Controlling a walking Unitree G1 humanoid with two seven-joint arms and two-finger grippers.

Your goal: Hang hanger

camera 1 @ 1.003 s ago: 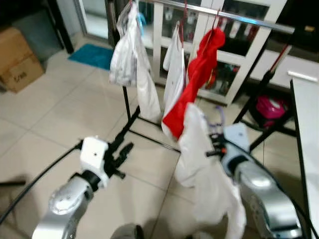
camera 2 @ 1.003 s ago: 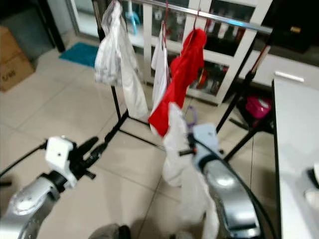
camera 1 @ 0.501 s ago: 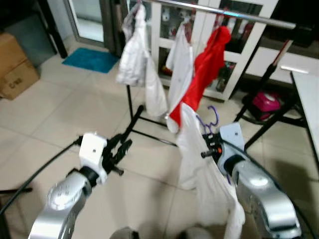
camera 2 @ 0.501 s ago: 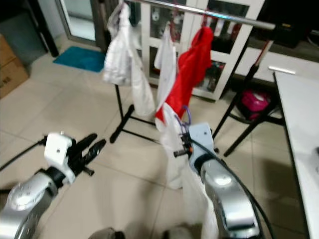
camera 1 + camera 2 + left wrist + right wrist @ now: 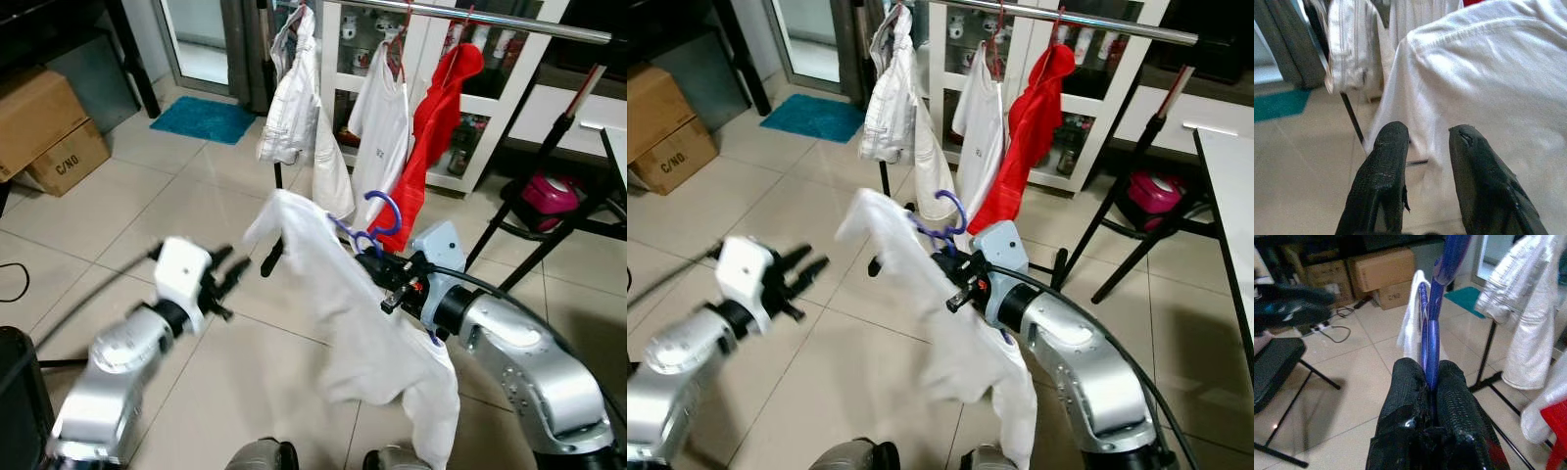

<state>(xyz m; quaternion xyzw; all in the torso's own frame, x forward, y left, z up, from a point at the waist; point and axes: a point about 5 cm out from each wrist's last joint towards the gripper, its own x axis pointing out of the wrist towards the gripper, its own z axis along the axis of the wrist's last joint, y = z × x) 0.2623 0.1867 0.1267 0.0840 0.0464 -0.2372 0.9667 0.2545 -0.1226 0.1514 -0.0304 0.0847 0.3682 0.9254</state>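
The clothes rack [image 5: 470, 14] runs along the top of the frame and now sits slightly higher than one second ago, but about as far off. It carries a pale jacket [image 5: 294, 98], a white shirt [image 5: 382, 127] and a red garment [image 5: 431, 127].

The white shirt on the hanger [image 5: 362, 333] is in the centre of the frame. It hung down straight a moment ago; now it is lifted and spread out to the left. I think the carrying is nearly done, and the hook must still go up onto the rail.

The right gripper [image 5: 384, 274], at centre right, has its jaws clenched on the blue hanger [image 5: 1432, 328], just below the hook [image 5: 380, 211].

The left gripper [image 5: 227, 274], in the lower left, has its jaws parted a little and grasps nothing; they point at the shirt's edge.
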